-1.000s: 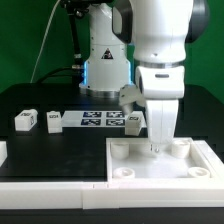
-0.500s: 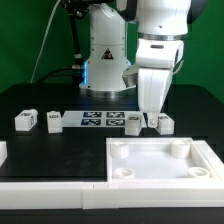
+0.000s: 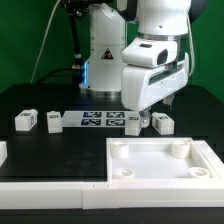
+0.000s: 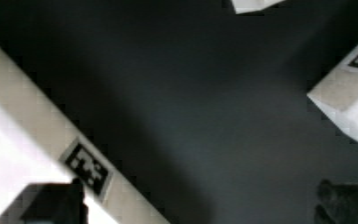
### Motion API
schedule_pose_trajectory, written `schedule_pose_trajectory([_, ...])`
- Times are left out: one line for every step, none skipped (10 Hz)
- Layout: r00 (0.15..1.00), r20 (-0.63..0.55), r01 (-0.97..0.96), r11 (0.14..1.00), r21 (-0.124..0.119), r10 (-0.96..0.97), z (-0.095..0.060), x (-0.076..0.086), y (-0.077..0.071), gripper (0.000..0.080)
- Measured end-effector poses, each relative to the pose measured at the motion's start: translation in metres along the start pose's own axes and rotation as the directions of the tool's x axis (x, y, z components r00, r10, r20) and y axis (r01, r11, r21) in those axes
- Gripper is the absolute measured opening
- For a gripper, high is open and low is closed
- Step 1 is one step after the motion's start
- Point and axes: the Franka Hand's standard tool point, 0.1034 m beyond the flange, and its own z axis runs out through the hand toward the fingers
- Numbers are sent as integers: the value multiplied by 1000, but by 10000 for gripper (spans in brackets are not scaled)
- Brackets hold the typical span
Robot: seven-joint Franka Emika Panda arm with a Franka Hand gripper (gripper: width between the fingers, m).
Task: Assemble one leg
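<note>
Four small white legs with tags lie on the black table. Two are at the exterior view's left (image 3: pixel 25 120) (image 3: pixel 53 121) and two at the right end of the marker board (image 3: pixel 134 123) (image 3: pixel 162 123). The big white tabletop (image 3: pixel 160 172) lies in front. My gripper (image 3: pixel 150 104) hangs turned just above the two right legs and holds nothing. In the wrist view the gripper (image 4: pixel 194 205) has its fingertips (image 4: pixel 43 205) far apart over bare black table. White tagged pieces (image 4: pixel 345 85) show at the edges; I cannot tell which parts they are.
The marker board (image 3: pixel 100 120) lies flat between the two pairs of legs. A long white rim (image 3: pixel 50 188) runs along the front, with a white piece (image 3: pixel 3 151) at the exterior view's far left. The robot base (image 3: pixel 100 65) stands behind.
My gripper has risen from the tabletop's far corner, moved back over the two right legs and turned. The legs and the tabletop have not moved.
</note>
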Motion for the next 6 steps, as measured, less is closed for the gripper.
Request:
schedule_pose_trajectory([994,5,-108,994,4,108,1,1,-6,649])
schedule_pose_trajectory([968,10,-249,968,14,249,3,1,-13,649])
schedule_pose_trajectory([942,16,-337,941,21,336,6,0,-21,649])
schedule_pose_trajectory([895,30,-447,894,29,446,10,-2,-32,649])
schedule_pose_trajectory([877,39,-480,877,35,478,13,-4,-37,649])
schedule_pose_trajectory([883,49,-469,883,35,467,15,-6,-40,649])
